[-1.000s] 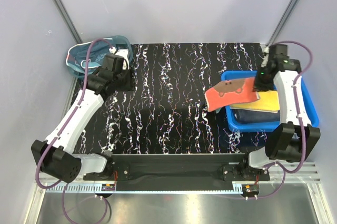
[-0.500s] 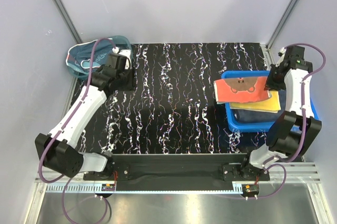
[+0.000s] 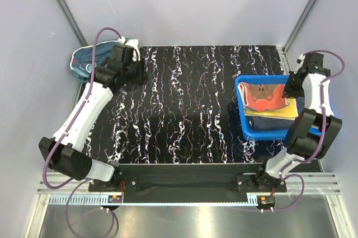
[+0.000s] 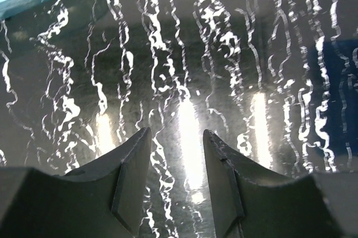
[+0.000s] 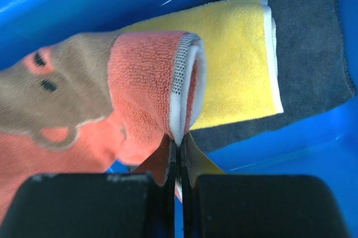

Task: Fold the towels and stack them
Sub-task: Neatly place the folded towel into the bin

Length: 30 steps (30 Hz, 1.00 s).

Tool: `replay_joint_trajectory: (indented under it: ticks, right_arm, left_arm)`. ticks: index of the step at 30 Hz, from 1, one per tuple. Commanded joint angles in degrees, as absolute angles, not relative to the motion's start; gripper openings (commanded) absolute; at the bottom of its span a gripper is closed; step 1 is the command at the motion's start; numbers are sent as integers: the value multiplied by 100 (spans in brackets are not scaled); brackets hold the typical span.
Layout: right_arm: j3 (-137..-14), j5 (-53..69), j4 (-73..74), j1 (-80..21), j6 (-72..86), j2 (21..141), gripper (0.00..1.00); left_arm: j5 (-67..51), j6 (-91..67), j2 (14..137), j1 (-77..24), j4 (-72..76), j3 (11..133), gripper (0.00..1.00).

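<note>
The orange-red towel [image 5: 140, 81] runs off the right wrist view's edge and partly hides the yellow towel [image 5: 235, 64].

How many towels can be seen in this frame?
3. An orange towel is pinched in the right tool above the blue bin; a folded yellow towel lies in the bin on a dark grey towel. More may be hidden underneath or in the basket.

Left hand [image 4: 175, 137] fingers apart, right hand [image 5: 179, 157] pinched tight
</note>
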<state>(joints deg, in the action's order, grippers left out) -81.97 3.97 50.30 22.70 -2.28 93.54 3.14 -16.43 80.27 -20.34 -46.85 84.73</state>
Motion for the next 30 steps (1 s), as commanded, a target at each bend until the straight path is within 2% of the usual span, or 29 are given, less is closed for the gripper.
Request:
replay_joint_trajectory:
  ticks: [1,9,17,30]
  right_arm:
    - [-8104,299,4694,2320,-334,9536,0]
    - [-8077,158,4184,2382,-272,9721,0]
    - [-8332,79,4289,2443,-624,9800,0]
    - [-8025,343,3894,2470,-747,9237,0]
  left_arm:
    - [35,-1793,8121,-2021,-4491,8859,47]
    - [97,-1810,8279,-2021,-4421,8894,47]
    - [193,-1802,8315,-2013,-4447,8886,48]
    - [123,-1819,8244,-2013,-4394,8719,48]
